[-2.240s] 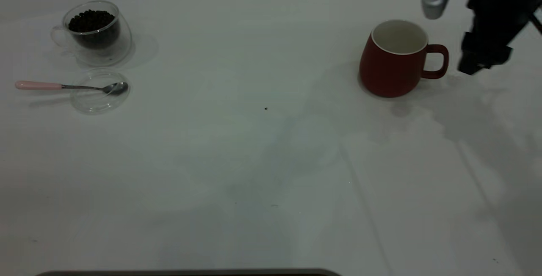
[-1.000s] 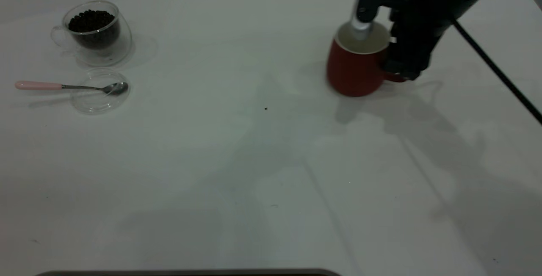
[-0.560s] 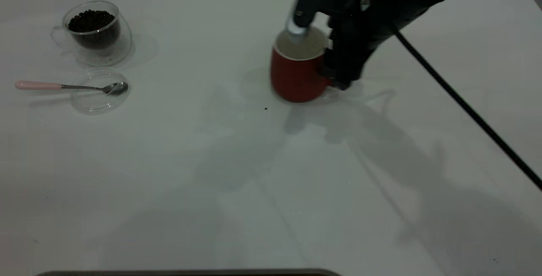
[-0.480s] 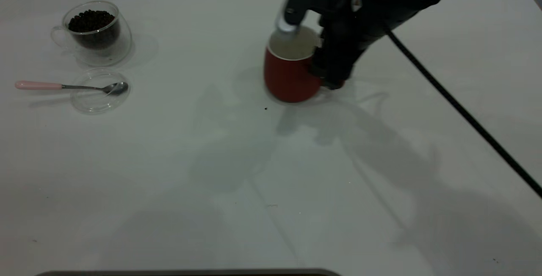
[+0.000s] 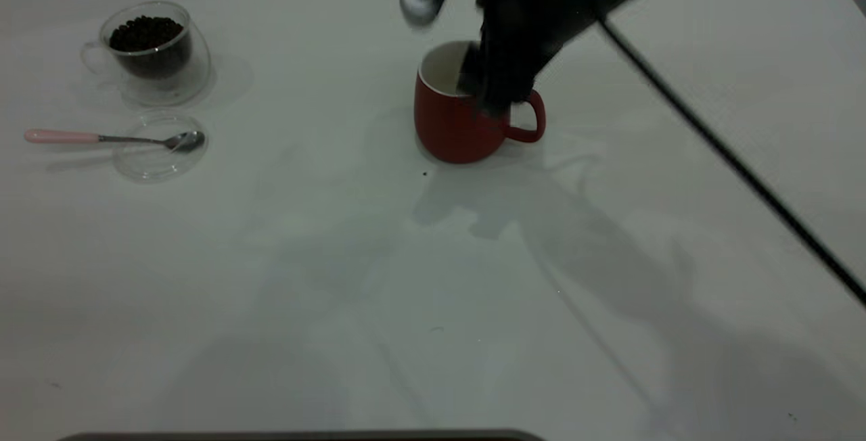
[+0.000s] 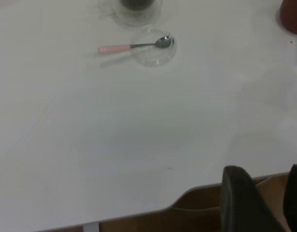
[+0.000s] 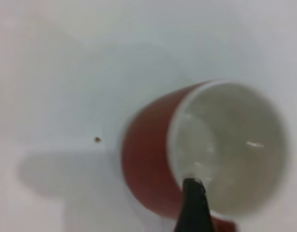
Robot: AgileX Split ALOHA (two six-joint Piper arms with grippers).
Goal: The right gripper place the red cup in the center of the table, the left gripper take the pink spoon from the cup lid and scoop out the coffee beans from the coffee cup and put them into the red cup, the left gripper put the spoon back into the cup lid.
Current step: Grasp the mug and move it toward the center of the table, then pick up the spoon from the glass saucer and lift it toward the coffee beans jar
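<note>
White table point(image 5: 338, 279) fills the outside view. The red cup point(image 5: 453, 123) stands near the middle, so step one looks done. The right gripper point(image 5: 497, 93) hangs blurry over its rim; I cannot tell how its fingers are. The pink spoon point(image 5: 101, 137) rests on the cup lid point(image 5: 152, 164), beside the coffee cup point(image 5: 152, 52). Scooping is left.

From the left wrist, the left gripper point(image 6: 264, 203) waits off the table edge, fingers apart.

From the right wrist, the cup is empty.

Glossy, probably ceramic red cup point(image 5: 454, 126); shiny metal-bowled pink spoon point(image 5: 115, 137).
</note>
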